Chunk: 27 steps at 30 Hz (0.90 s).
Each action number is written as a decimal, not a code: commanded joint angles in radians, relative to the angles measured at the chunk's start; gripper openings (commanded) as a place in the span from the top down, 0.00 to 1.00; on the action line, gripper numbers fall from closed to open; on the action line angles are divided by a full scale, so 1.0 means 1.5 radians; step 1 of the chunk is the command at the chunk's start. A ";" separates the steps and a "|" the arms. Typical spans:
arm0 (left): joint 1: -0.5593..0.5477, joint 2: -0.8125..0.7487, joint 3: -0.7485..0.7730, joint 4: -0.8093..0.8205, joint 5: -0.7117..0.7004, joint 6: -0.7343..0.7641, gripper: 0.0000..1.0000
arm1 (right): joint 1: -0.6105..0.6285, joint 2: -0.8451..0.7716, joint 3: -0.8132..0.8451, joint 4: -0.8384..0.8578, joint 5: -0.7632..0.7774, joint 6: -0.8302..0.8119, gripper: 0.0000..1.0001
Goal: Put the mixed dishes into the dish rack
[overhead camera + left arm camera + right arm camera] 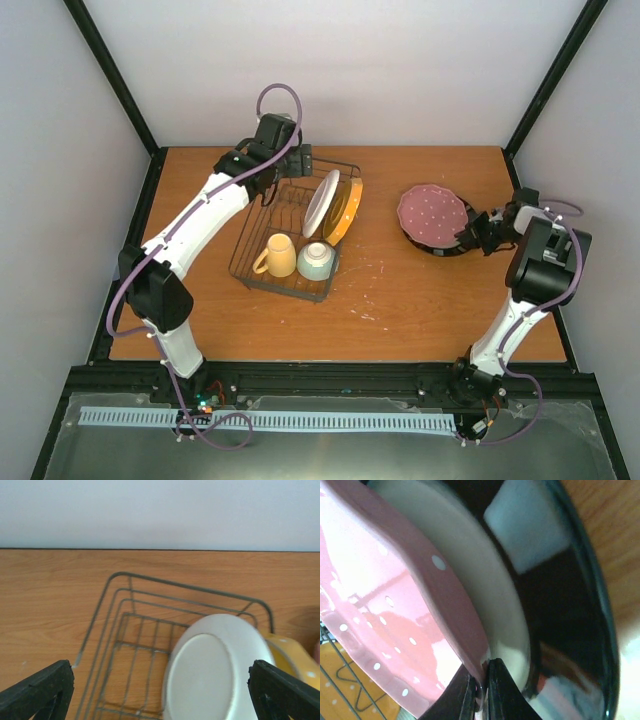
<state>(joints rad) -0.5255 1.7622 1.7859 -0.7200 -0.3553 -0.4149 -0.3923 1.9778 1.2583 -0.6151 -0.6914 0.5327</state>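
You're pinching the pink plate (432,212) by its rim with the right gripper (481,680) — it's lying on the dark-rimmed plate (570,630), right of the dish rack (255,225). It's probably handling stiff, glazed-slick and breakable — left gripper (290,160) is hanging open.

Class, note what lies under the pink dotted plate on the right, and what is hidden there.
Under the pink plate lies a dark-rimmed plate: its glossy black rim and part of its beige centre show. The pink plate covers the rest of that centre.
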 commanded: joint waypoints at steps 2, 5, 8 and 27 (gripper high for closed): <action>0.001 0.004 0.047 0.079 0.166 0.018 0.07 | 0.005 -0.089 -0.006 -0.030 -0.062 -0.038 0.97; -0.006 0.026 0.078 0.093 0.237 0.019 0.10 | 0.004 -0.109 -0.007 -0.034 -0.087 -0.034 0.97; -0.025 0.058 0.118 0.098 0.295 0.028 0.11 | -0.001 -0.123 -0.009 -0.037 -0.114 -0.027 0.97; -0.083 0.251 0.325 0.040 0.573 -0.007 0.08 | -0.043 -0.279 -0.065 -0.059 -0.221 0.008 0.97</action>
<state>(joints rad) -0.6468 2.1357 2.2166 -0.6540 0.4019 -0.3969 -0.4644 1.6493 1.1992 -0.7364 -0.8730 0.5220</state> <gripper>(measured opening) 0.921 0.040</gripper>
